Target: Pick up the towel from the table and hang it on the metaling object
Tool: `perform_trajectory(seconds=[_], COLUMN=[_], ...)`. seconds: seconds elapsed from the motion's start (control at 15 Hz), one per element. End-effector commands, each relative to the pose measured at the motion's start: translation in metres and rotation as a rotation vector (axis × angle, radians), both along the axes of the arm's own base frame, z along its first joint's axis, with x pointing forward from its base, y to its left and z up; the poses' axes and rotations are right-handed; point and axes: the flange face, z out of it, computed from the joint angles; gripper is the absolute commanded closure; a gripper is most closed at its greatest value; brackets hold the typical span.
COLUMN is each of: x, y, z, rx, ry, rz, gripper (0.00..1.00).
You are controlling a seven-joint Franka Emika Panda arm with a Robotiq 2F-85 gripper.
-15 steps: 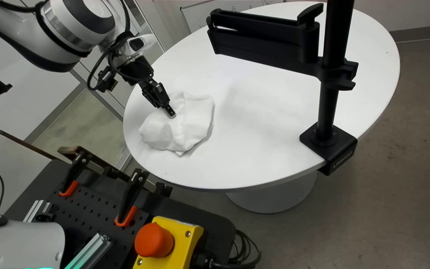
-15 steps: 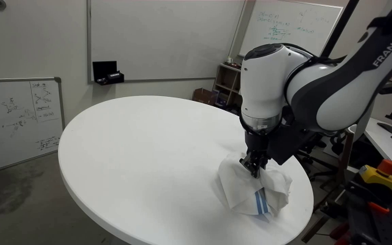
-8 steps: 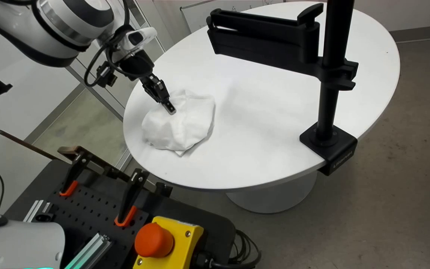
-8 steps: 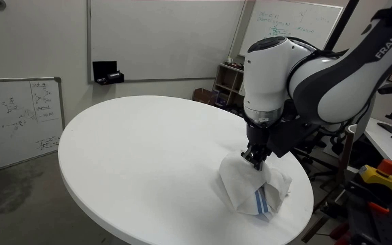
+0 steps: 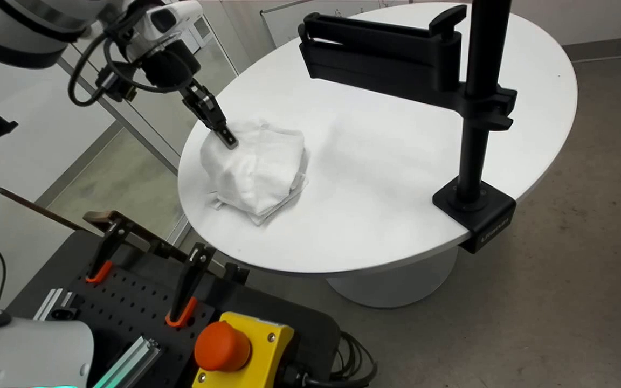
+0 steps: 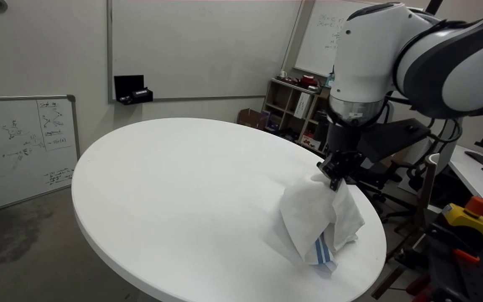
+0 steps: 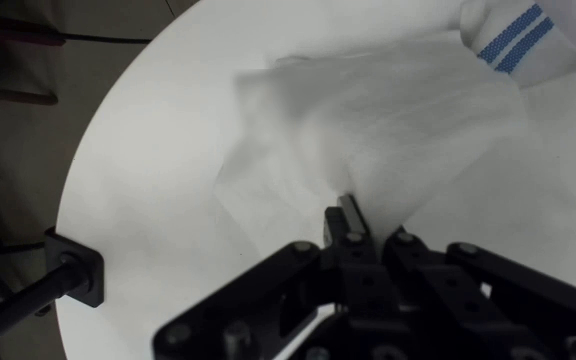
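The black two-finger end effector [image 7: 375, 215] is clamped on a fold of the blue-striped white cloth towel [image 6: 308, 209], which drapes down from it, the lower folds resting on the round white desk [image 6: 174, 197] near the rim. The upright black pole stand [image 5: 474, 156], bearing a folded black arm [image 5: 386, 70], is fixed at the desk's edge, well apart from the towel
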Motion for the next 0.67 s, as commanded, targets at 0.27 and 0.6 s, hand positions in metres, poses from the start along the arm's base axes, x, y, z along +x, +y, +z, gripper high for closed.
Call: perform_trajectory(seconds=[0.27,0.6], x=[-0.042,-0.061], y=[-0.011,-0.020], z=[0.090,0.158], rx=[0.068,0.092], ry=[-0.121,-0.208], rz=[-0.087,-0.157], gripper=[0.99,0.99])
